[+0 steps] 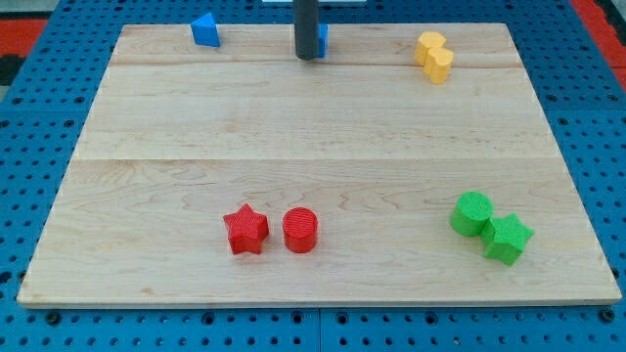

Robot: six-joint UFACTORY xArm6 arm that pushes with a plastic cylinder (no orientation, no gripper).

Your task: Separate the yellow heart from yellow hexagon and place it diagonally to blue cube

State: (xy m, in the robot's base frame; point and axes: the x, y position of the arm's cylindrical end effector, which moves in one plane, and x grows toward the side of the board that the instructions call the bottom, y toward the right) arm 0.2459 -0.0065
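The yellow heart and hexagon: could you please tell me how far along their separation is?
Done: nothing yet; the two yellow blocks still touch at the view's top right, shapes hard to tell apart. In hand: my tip sits against the partly hidden blue block, left of them. Left: pushing the heart away and setting it diagonal to the blue cube.

A lab bench: wooden board (323, 127) on blue perforated pegboard table (39, 196).

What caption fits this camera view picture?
My tip rests by the blue cube, left of the touching yellow blocks.
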